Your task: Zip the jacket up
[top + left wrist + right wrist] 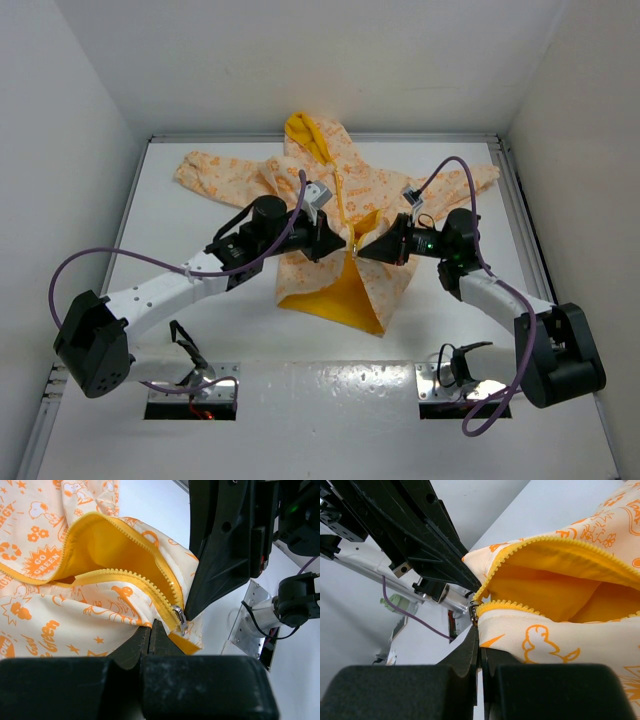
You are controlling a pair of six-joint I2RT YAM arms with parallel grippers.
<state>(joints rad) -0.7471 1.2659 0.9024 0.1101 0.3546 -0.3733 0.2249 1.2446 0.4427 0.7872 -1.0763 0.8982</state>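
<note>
Jacket [352,165] lies on the worktop [180,235] with its front held up by the claws, hood [305,130] at the far end and sleeves spread. The yellow lining [335,295] shows below the point where the two claws meet over the front.

Left claw [151,629]: fingers pressed together on the cream fabric edge, just beside the zipper slider [179,620]. Judged to be the anchoring grip.

Zipper: both rows of yellow teeth [125,575] run into the slider, then bow apart into an open loop beyond it. Closure looks barely started, with nearly the whole run left to do.

Right claw [479,632]: fingers closed, tips right at the slider. Cannot tell whether they pinch the pull tab or only the fabric under it.

Step in hand: draw the slider along the teeth toward the hood.

Notes for doing it well:
- Left claw holds the hem end firm and low, so the tape stays taut behind the slider.
- Right claw pulls in line with the teeth, not across them. A sideways pull may jam the slider or drag lining into it.
- The open loop is slack. Both tooth rows should feed in evenly.
- The claws are nearly touching, so move them apart along the zipper line only.
</note>
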